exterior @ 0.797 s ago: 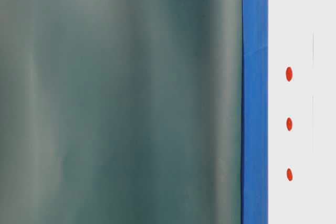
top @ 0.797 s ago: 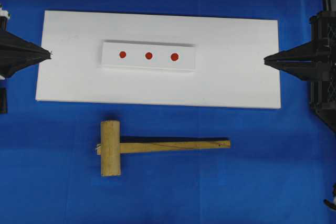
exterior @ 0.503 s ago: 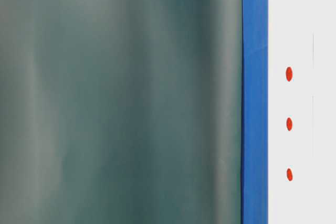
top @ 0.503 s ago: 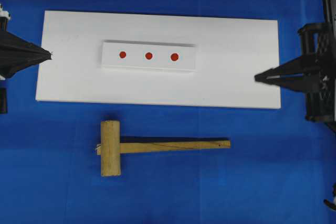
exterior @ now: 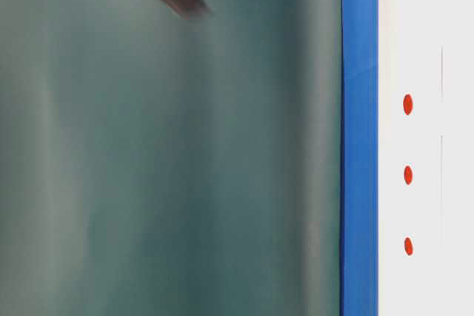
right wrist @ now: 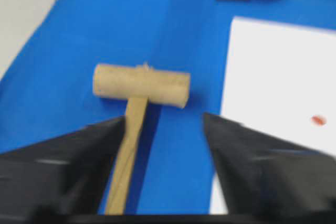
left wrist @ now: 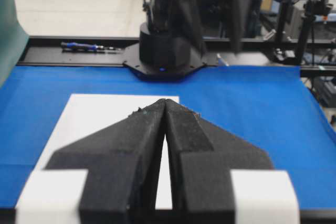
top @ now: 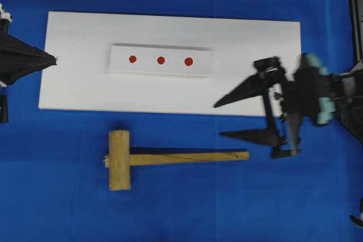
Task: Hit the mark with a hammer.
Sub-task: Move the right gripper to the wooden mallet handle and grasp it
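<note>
Right gripper (top: 218, 120), jaws spread, sits at 3 o'clock of the light wooden mallet (top: 170, 158); handle runs 9-to-3, so it's nearer than the pressed-together left gripper (top: 55, 59).

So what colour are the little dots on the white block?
The dots are red, clearest from overhead.

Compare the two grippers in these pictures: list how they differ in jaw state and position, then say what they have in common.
Jaws: the left gripper is shut, tips together; the right gripper is open, jaws spread wide.
Position: the left gripper sits at the left edge of the white board; the right gripper is near the board's lower right corner, close to the end of the hammer handle.
Sharpness: left crisp, right blurred.
Shared: both are black, pointed and hold nothing.
</note>
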Controlling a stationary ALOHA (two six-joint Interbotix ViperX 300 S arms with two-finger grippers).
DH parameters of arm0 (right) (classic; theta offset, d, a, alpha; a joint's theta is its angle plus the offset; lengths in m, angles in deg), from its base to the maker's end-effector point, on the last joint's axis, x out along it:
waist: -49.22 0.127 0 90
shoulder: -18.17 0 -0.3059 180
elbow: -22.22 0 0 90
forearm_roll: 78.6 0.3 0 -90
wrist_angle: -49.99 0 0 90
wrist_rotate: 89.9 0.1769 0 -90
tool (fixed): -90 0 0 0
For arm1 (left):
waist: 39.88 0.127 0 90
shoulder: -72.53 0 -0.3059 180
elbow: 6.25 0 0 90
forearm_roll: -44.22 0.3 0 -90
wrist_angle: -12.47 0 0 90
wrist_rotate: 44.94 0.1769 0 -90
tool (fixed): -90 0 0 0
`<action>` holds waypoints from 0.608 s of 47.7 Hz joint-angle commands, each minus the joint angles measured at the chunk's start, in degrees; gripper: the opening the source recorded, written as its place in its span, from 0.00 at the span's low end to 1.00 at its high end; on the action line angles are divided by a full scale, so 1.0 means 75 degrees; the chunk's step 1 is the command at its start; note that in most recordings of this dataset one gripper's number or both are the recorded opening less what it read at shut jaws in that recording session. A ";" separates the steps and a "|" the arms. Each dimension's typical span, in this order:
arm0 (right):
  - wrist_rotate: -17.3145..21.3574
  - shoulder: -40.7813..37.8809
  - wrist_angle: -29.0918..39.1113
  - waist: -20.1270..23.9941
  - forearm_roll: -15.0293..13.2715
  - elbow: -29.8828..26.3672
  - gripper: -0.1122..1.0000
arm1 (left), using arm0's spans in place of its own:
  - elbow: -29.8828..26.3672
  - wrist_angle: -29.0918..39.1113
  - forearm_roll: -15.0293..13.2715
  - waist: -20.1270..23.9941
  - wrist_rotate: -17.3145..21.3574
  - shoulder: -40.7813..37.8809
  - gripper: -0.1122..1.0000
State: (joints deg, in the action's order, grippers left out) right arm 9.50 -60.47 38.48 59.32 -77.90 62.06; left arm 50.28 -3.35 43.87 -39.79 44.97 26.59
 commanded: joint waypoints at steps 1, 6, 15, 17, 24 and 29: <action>0.0188 -0.0668 0.0141 0.0117 0.0023 -0.0598 0.74 | -0.0094 -0.0035 -0.0012 -0.0012 -0.0012 -0.0082 0.10; 0.0363 -0.1406 0.0305 0.0223 0.0035 -0.1031 0.93 | -0.0082 -0.0035 -0.0012 -0.0023 -0.0012 -0.0070 0.10; 0.0457 -0.2777 -0.0082 0.0375 0.0293 -0.1535 0.89 | -0.0070 -0.0035 -0.0012 -0.0023 -0.0012 -0.0047 0.10; 0.0457 -0.3035 -0.0258 0.0410 0.0410 -0.1582 0.89 | -0.0070 -0.0035 -0.0012 -0.0012 -0.0012 -0.0047 0.10; 0.0457 -0.3809 -0.0973 0.0504 0.0855 -0.1664 0.89 | -0.0035 -0.0035 -0.0012 -0.0023 -0.0012 -0.0047 0.10; 0.0457 -0.4289 -0.1395 0.0539 0.1172 -0.1676 0.89 | 0.0000 -0.0035 -0.0012 -0.0012 -0.0012 -0.0047 0.10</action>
State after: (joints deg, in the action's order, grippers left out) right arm 12.84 -91.41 30.39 63.19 -70.52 50.81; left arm 50.72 -3.35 43.87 -39.79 44.97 26.59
